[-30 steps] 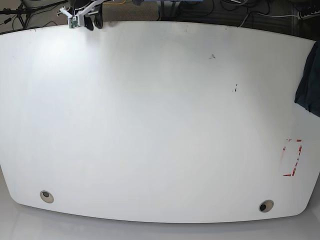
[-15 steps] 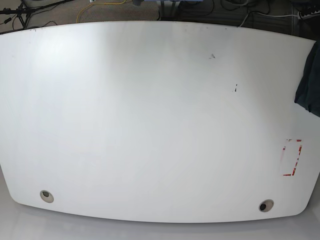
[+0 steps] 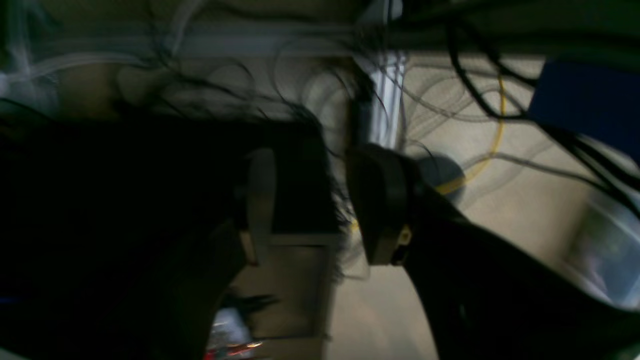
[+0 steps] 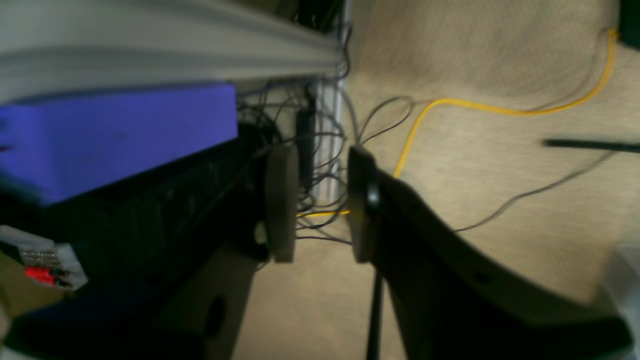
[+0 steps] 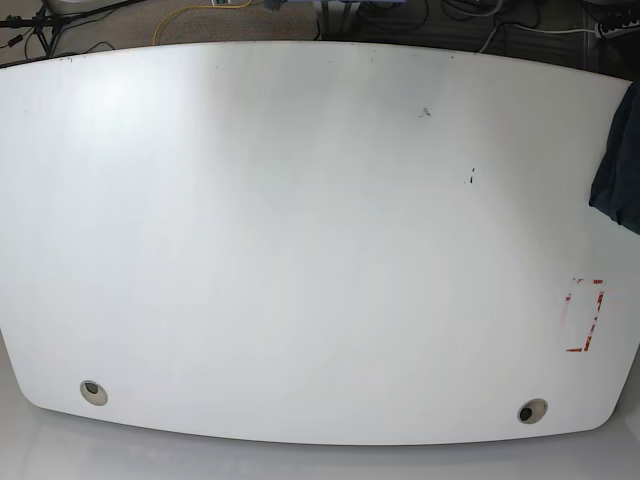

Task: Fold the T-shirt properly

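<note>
T-shirt (image 5: 618,160): only a dark navy bunch shows, hanging over the table's right edge in the base view, well clear of both arms. Rest of it is out of frame.

Left gripper (image 3: 310,200): jaws apart, nothing between them. Light pad on one side, dark finger (image 3: 380,200) on the other. Through the gap: a blurred dark mass and tangled black cables. Behind that, beige floor, a yellow cable (image 3: 492,135) curling past a metal rail, a blue block (image 3: 590,105) at upper right. View is dim and motion-blurred, so finer detail is unreadable.

Right gripper (image 4: 315,205): jaws apart, empty. Thin dark wires and a bit of yellow cable cross the gap, but behind it, not touching. Blue-violet box (image 4: 115,135) at left under a grey rail (image 4: 165,45), beige carpet (image 4: 490,165) at right with the yellow cable running across it.

Neither gripper appears in the base view.

Table (image 5: 300,250): white, with small dark specks near upper right, a red-marked rectangle (image 5: 585,315) near the right edge below the shirt, and two round holes (image 5: 93,392) along the front edge.
</note>
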Available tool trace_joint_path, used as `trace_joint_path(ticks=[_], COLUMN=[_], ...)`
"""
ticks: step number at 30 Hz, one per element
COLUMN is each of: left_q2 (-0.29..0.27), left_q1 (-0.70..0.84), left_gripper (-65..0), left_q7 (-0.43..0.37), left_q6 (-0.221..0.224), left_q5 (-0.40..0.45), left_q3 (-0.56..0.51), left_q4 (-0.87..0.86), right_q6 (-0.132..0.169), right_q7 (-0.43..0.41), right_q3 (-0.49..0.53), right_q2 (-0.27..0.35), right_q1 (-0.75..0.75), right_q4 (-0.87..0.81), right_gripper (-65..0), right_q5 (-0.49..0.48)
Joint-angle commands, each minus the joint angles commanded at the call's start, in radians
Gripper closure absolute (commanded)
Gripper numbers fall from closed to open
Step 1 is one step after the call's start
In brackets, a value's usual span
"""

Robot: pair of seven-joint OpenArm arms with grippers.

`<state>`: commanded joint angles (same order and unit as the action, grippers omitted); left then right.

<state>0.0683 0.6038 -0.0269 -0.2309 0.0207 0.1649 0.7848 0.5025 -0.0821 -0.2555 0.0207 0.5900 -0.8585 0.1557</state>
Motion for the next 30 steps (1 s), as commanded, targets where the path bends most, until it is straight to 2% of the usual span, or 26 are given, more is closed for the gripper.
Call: trace_joint_path(ticks=[1, 3, 7, 11, 13, 15, 19, 24, 26, 30], left_q2=[0.005, 0.006, 0.037, 0.046, 0.058, 0.072, 0.077, 0.080, 0.078, 0.077], left_q1=[-0.049, -0.118, -0.224, -0.318, -0.347, -0.364, -0.391, -0.400, -0.400, -0.400], left_gripper=[-25.4, -25.4, -25.4, -25.4, -25.4, -25.6, -25.7, -29.4, -32.2, -33.2], left_q7=[0.000, -0.003, -0.057, -0.101, -0.104, -0.104, -0.103, -0.101, -0.101, -0.101], left_q6=[0.000, 0.002, 0.003, 0.003, 0.005, 0.015, 0.084, 0.095, 0.097, 0.098], left_q5=[0.000, 0.000, 0.000, 0.000, 0.000, 0.000, 0.002, 0.002, 0.002, -0.003], left_q3=[0.000, 0.000, 0.000, 0.000, 0.000, 0.000, 0.000, -0.012, -0.051, -0.117], left_q4=[-0.069, -0.183, -0.376, -0.546, -0.597, -0.624, -0.634, -0.635, -0.635, -0.635], right_q6=[-0.003, -0.029, -0.100, -0.124, -0.127, -0.141, -0.204, -0.230, -0.233, -0.233], right_q7=[-0.020, -0.040, -0.060, -0.060, -0.060, -0.057, -0.057, -0.057, -0.057, -0.057], right_q3=[0.000, 0.000, 0.005, 0.009, 0.029, 0.051, 0.101, 0.146, 0.166, 0.181], right_q2=[0.002, 0.020, 0.035, 0.037, 0.041, 0.054, 0.061, 0.061, 0.060, 0.058], right_q1=[-0.032, -0.083, -0.153, -0.201, -0.216, -0.232, -0.258, -0.276, -0.279, -0.288], right_q4=[0.058, 0.144, 0.275, 0.336, 0.353, 0.370, 0.410, 0.445, 0.454, 0.459], right_gripper=[-16.6, -16.6, -16.6, -16.6, -16.8, -16.8, -17.1, -17.1, -17.1, -17.1], right_q5=[0.014, 0.025, 0.031, 0.032, 0.032, 0.031, 0.031, 0.029, 0.029, 0.026])
